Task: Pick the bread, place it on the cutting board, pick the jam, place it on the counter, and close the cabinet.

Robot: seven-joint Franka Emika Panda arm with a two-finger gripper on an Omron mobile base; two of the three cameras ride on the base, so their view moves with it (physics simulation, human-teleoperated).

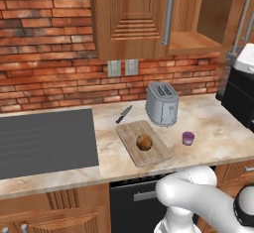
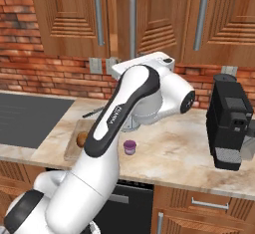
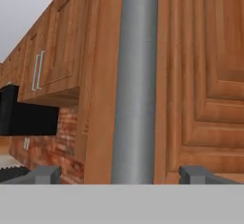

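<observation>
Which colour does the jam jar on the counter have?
Purple; the jam shows best in the left base view.

A silver toaster (image 1: 162,103), a knife (image 1: 124,114), a dark cooktop (image 1: 44,142) and a black coffee machine (image 2: 228,123) are seen before a brick wall (image 1: 44,43).

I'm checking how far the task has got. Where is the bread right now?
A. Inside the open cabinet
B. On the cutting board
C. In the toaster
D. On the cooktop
B: the bread lies on the cutting board, with the jam on the counter to its right and in front of the toaster.
</observation>
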